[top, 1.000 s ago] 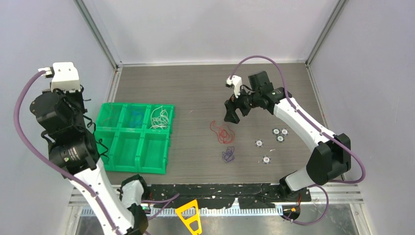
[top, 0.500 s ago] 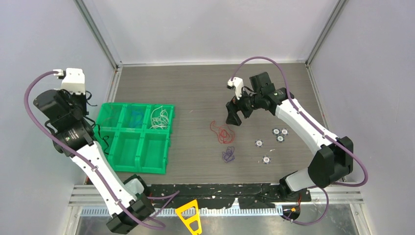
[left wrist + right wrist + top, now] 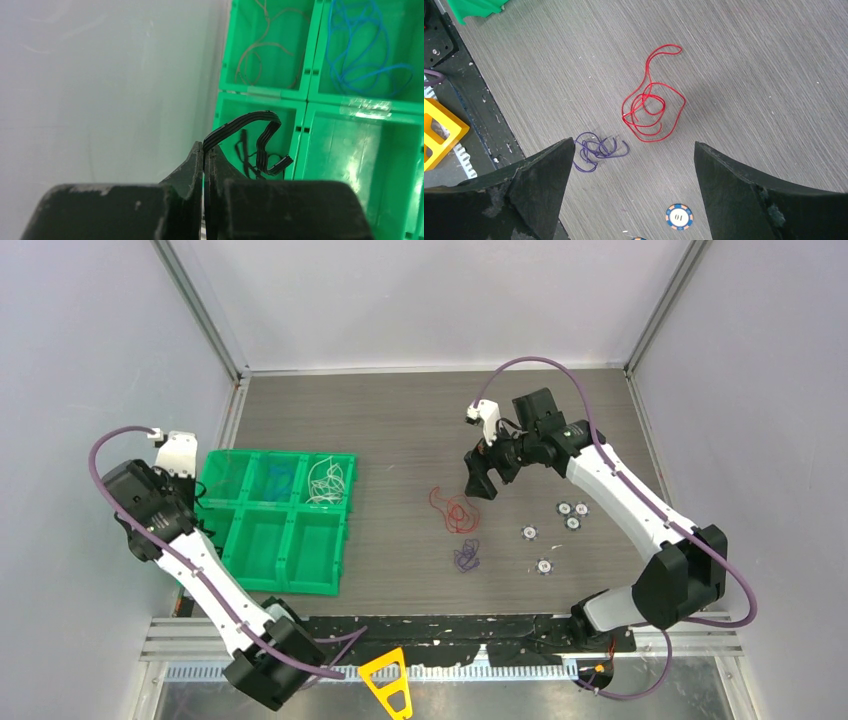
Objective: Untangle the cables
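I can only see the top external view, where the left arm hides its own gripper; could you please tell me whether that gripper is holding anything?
Observer: Yes. In the left wrist view the left gripper is shut on a black cable, pinched right at the fingertips.
Operator: Thank you. Where does that cable hang?
Observer: It loops over a compartment of the green bin, next to the compartment that holds a brown cable.
Operator: And is the right gripper carrying anything?
Observer: No. In the right wrist view the right gripper is wide open and empty, with the red cable lying on the table, framed between its fingers.
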You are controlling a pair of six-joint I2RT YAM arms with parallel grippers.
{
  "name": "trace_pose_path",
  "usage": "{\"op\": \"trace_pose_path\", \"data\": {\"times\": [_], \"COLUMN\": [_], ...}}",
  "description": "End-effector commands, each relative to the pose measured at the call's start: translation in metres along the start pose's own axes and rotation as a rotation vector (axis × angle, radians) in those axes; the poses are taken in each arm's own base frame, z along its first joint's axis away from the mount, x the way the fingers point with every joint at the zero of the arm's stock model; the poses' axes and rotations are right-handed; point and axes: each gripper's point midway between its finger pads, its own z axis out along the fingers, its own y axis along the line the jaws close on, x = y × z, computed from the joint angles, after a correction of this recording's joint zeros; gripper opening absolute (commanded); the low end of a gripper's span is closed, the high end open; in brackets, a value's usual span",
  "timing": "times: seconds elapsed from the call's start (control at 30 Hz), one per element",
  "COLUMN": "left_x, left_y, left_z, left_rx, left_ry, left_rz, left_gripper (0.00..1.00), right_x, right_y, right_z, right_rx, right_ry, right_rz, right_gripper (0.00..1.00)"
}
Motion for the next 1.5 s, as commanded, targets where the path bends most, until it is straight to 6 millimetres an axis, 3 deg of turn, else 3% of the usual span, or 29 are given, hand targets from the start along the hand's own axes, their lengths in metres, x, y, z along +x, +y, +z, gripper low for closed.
{"op": "trace_pose_path", "data": {"times": [0.0, 0.23, 0.43, 0.77, 0.93, 1.0, 1.13, 1.23, 1.3, 1.47], "left_x": [0.019, 0.07, 0.109, 0.128, 0.107, 0.09, 0.065, 0.039, 0.017, -0.051], "left_y": [0.003, -0.013, -0.007, -0.013, -0.026, -0.031, -0.052, -0.076, -0.097, -0.174], "left_z": [0.02, 0.057, 0.085, 0.1, 0.081, 0.068, 0.041, 0.024, 0.012, -0.034], "left_rx": [0.025, 0.084, 0.06, 0.112, 0.178, 0.192, 0.236, 0.292, 0.365, 0.7], "left_ry": [0.023, 0.114, 0.208, 0.232, 0.175, 0.132, 0.069, 0.006, -0.043, -0.221], "left_rz": [0.104, 0.187, 0.223, 0.294, 0.28, 0.271, 0.321, 0.342, 0.329, 0.256], "left_gripper": [0.0, 0.0, 0.0, 0.02, 0.43, 0.53, 0.64, 0.72, 0.77, 0.84], "right_x": [-0.015, -0.009, -0.005, -0.001, -0.001, 0.002, 0.013, 0.032, 0.052, 0.101], "right_y": [0.0, -0.002, -0.004, -0.004, -0.004, -0.004, -0.005, -0.016, -0.02, -0.025], "right_z": [-0.012, -0.006, -0.002, 0.004, 0.005, 0.006, 0.01, 0.018, 0.025, 0.052], "right_rx": [0.02, 0.017, 0.01, -0.004, -0.01, -0.012, -0.012, 0.035, 0.048, 0.029], "right_ry": [-0.043, -0.021, -0.003, 0.011, 0.013, 0.02, 0.05, 0.115, 0.185, 0.327], "right_rz": [-0.038, -0.028, -0.017, -0.003, 0.001, 0.005, 0.028, 0.069, 0.105, 0.194], "right_gripper": [0.95, 0.95, 0.95, 0.95, 0.95, 0.95, 0.95, 0.95, 0.95, 0.98]}}
